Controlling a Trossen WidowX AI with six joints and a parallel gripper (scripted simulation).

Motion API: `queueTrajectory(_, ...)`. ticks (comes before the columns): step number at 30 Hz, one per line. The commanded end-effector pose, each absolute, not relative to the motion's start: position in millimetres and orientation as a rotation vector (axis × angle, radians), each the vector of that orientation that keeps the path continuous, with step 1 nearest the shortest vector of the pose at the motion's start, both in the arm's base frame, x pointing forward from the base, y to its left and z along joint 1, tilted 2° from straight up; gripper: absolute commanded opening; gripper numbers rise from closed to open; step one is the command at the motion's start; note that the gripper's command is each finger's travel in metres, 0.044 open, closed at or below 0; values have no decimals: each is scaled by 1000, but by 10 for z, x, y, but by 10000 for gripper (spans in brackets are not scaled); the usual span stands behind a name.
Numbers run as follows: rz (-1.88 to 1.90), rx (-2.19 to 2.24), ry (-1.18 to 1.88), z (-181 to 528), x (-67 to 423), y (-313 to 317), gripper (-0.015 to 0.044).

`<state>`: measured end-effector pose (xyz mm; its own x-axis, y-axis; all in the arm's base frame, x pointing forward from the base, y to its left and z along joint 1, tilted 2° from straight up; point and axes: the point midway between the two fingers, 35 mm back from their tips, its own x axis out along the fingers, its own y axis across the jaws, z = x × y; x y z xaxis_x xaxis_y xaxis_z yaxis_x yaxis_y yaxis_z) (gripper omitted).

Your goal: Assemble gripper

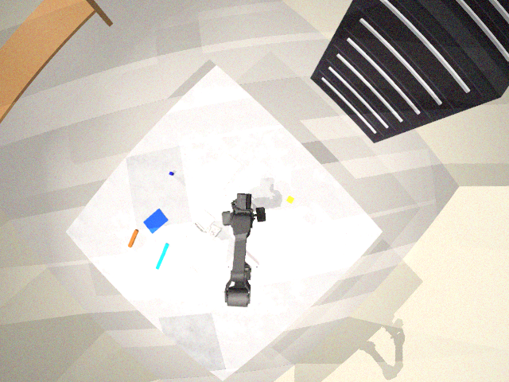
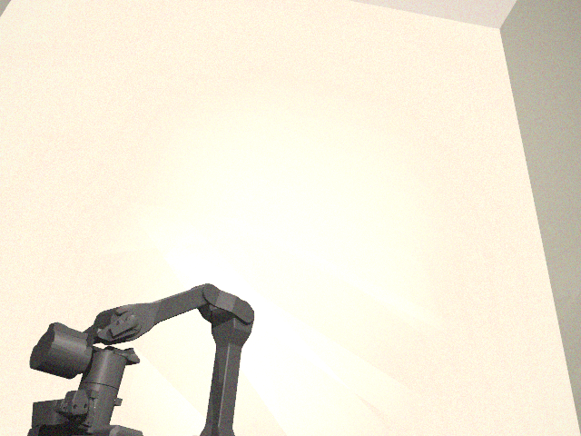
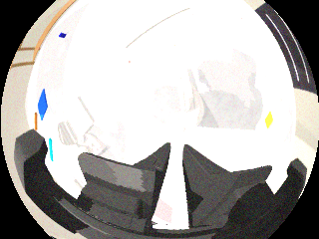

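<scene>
The table top (image 1: 328,230) is white and overexposed, and the task's parts are white on it. Faint outlines of small white parts (image 1: 207,227) lie just left of my arm; they also show in the wrist view (image 3: 75,134). I cannot tell base, jaws and housing plate apart. My gripper (image 1: 243,200) (image 3: 175,149) points down over bare white table near the middle. Its fingers stand nearly together with a thin gap, and I see only white between them. The exterior view shows only my arm (image 2: 154,307) against a pale wall.
A blue square (image 1: 155,220) (image 3: 43,104), an orange rod (image 1: 132,238), a cyan rod (image 1: 162,255) and a small dark blue block (image 1: 171,173) lie to the left. A yellow block (image 1: 289,199) (image 3: 268,119) lies to the right. A black cabinet (image 1: 410,61) stands off the table.
</scene>
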<state>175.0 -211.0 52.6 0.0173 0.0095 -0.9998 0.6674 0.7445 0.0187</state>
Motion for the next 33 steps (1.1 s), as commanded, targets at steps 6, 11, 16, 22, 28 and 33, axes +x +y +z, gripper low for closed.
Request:
queueTrajectory(6,-559,582,1481,526,1750,-2110,262)
queueTrajectory(11,-559,582,1481,526,1750,-2110,394)
queueTrajectory(16,-559,582,1481,526,1750,-2110,440)
queueTrajectory(22,-559,582,1481,526,1750,-2110,440)
queueTrajectory(28,-559,582,1481,526,1750,-2110,440)
queueTrajectory(33,-559,582,1481,526,1750,-2110,440)
